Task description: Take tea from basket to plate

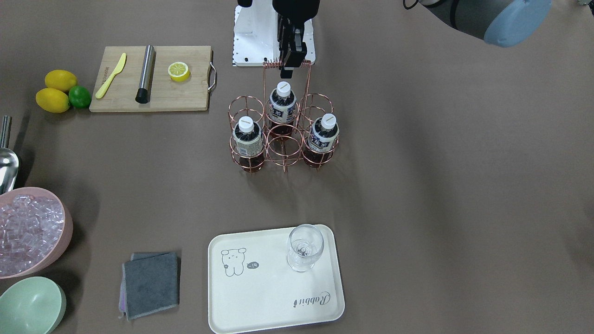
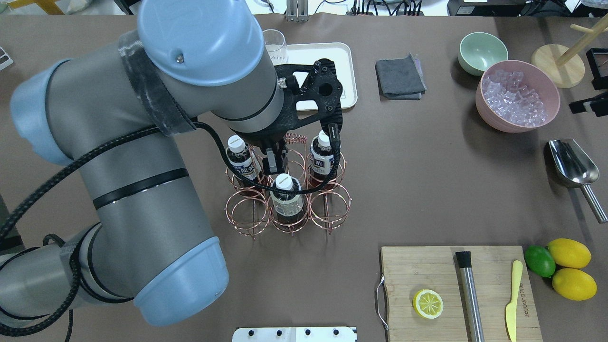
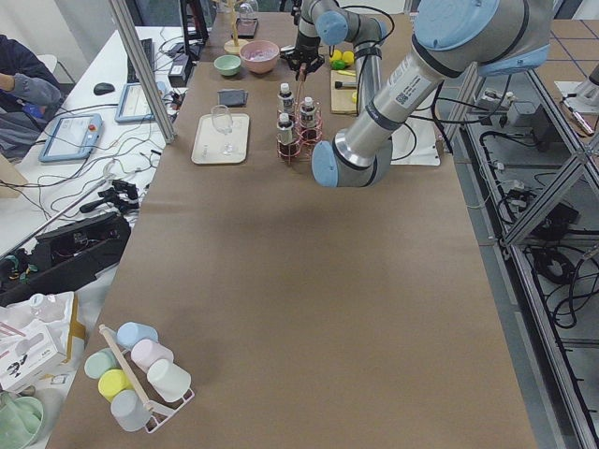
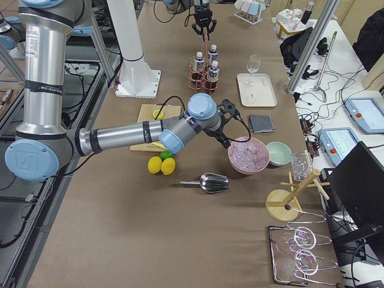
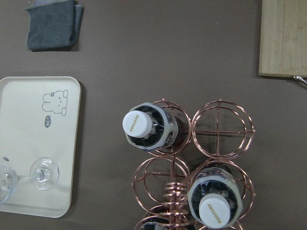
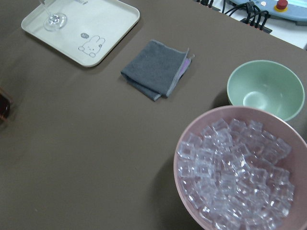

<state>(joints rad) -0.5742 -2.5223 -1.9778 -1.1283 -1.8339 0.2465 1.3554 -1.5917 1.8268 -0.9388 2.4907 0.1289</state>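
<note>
- Tea [image 1: 283, 104]: three capped bottles stand upright in the basket [image 1: 283, 149]. One is in the middle ring of the row nearer the robot, and two are in the end rings of the far row.
- Left gripper [image 1: 292, 65] hangs over the basket's loop handle, above the near middle bottle. Its jaws are nearly closed and seem to hold the handle.
- Right gripper [image 4: 229, 129] hovers beside the pink tub [image 1: 68, 227] of ice. It shows only from the side, so I cannot tell if it is open or closed.
- Plate [image 1: 274, 297] lies well apart from the basket, on the side away from the robot. A glass [image 1: 305, 248] stands upright at one corner.
- Cloth [image 1: 151, 282] lies beside the plate, and a green bowl [image 1: 28, 306] sits just beside the tub.
- Board [image 1: 185, 95] carries a yellow knife [image 1: 111, 75], a steel rod [image 1: 145, 74] and a lemon half [image 1: 178, 71]. Two lemons [image 1: 60, 80] and a lime [image 1: 80, 96] lie near it.
</note>
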